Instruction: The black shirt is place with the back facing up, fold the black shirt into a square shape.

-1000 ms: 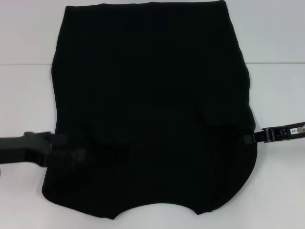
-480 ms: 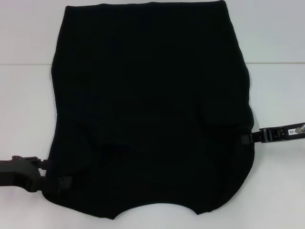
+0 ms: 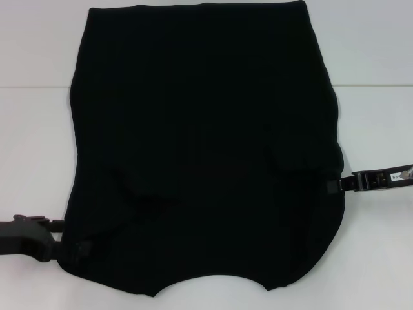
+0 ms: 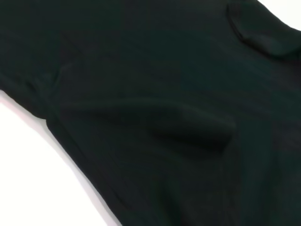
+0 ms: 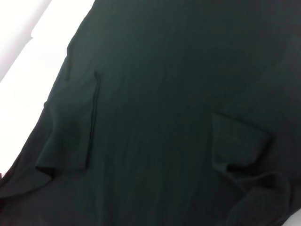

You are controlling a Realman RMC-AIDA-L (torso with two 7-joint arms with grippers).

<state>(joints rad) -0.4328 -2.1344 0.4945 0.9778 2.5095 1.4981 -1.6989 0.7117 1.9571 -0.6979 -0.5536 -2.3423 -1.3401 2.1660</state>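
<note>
From my seat, the black shirt (image 3: 206, 148) lies spread flat across the middle of the white surface (image 3: 374, 58), its straight hem at the far edge and the curved neckline at the near edge, closest to the robot. Both sleeves are folded in onto the body: I can make out one flap on the left side and another on the right side in the head view, and the two wrist views show the same folded flaps as soft ridges on the cloth (image 4: 188, 132) (image 5: 75, 127). The outline is roughly rectangular, with the side edges a little wavy. My left gripper (image 3: 74, 248) sits at the near left corner of the shirt, right against its edge, the arm reaching in low from the left; black on black, I cannot tell whether its fingers are spread or pinching the fabric. My right gripper (image 3: 337, 186) is at the shirt's right edge, just below the folded sleeve, touching the cloth, and again I cannot tell how its fingers stand.
</note>
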